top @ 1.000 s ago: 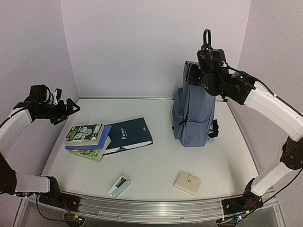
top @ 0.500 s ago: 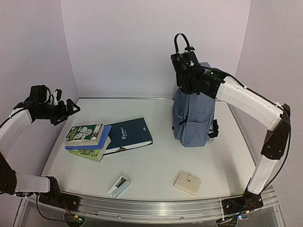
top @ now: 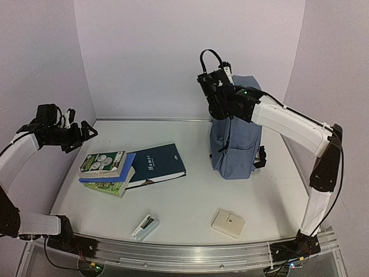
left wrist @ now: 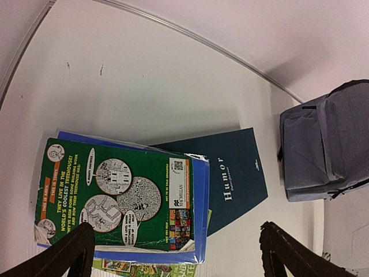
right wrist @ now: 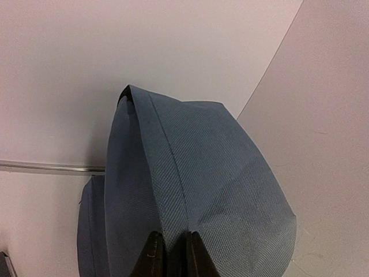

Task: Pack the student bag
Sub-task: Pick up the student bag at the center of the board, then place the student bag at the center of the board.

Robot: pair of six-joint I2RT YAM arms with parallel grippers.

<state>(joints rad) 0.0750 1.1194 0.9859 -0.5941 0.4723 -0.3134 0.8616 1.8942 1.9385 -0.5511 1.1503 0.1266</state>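
Note:
The student bag (top: 236, 144), slate-blue, stands upright at the back right of the table. My right gripper (top: 222, 109) is at its upper front, and the bag's top bulges behind it. In the right wrist view the right gripper (right wrist: 171, 254) is shut, its two black fingertips (right wrist: 151, 257) pinching a fold of the bag's fabric (right wrist: 196, 173) along a seam. My left gripper (top: 86, 131) hangs open at the far left. The left wrist view has the left gripper (left wrist: 173, 259) wide apart above a green paperback (left wrist: 115, 196), touching nothing, with the bag (left wrist: 328, 144) at the right.
A stack of books (top: 106, 167) lies left of centre, overlapping a navy "Humor" book (top: 158, 161). A small white case (top: 145, 227) and a beige square box (top: 228, 223) sit near the front edge. Walls close in behind and on both sides.
My right arm swung left and down from above the bag to its upper front, and the gripper closed on the fabric. The left arm has stayed still.

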